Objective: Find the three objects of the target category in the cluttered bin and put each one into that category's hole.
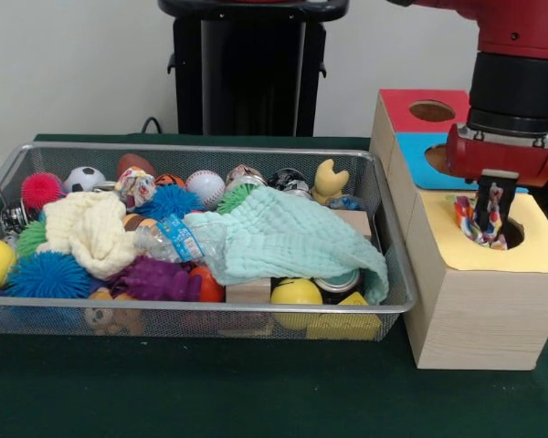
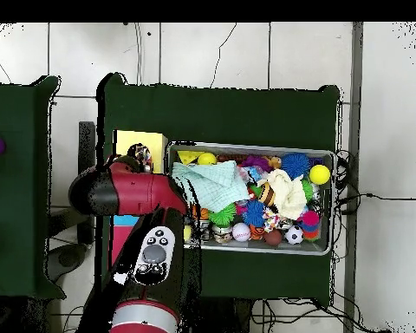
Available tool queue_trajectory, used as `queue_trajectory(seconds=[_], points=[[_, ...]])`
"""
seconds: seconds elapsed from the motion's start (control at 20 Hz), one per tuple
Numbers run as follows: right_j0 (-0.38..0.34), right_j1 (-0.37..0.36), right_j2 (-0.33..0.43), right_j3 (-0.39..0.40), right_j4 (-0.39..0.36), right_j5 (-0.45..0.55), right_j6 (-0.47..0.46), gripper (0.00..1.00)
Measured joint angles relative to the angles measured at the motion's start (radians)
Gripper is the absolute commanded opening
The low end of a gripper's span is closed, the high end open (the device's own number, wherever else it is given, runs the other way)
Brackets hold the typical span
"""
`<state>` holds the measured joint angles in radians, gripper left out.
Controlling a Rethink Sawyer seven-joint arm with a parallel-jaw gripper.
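Note:
The wire mesh bin (image 1: 201, 149) sits on the green table, full of toys; it also shows in the overhead view (image 2: 246, 146). My gripper (image 1: 487, 222) hangs over the round hole (image 1: 513, 234) in the yellow top of the wooden box. It is shut on a rope ball (image 1: 475, 224) of mixed colours, held at the hole's mouth. In the overhead view the gripper (image 2: 140, 159) and the rope ball (image 2: 143, 155) are at the yellow box top. A second rope ball (image 1: 137, 187) lies at the bin's back left. Any third one is hidden.
The wooden box (image 1: 479, 315) stands right of the bin, with blue (image 1: 413, 157) and red (image 1: 404, 105) tops and holes behind the yellow one. A mint cloth (image 1: 288, 239), a cream cloth (image 1: 91, 233), a plastic bottle (image 1: 178, 239), spiky balls and a baseball (image 1: 205, 187) fill the bin.

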<state>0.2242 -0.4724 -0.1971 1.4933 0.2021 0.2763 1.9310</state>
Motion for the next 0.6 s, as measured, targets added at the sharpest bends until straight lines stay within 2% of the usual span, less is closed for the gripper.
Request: queue_trajectory(seconds=[0.6], points=[[0.003, 0.02, -0.003, 0.0, 0.038, -0.016, 0.0, 0.0]])
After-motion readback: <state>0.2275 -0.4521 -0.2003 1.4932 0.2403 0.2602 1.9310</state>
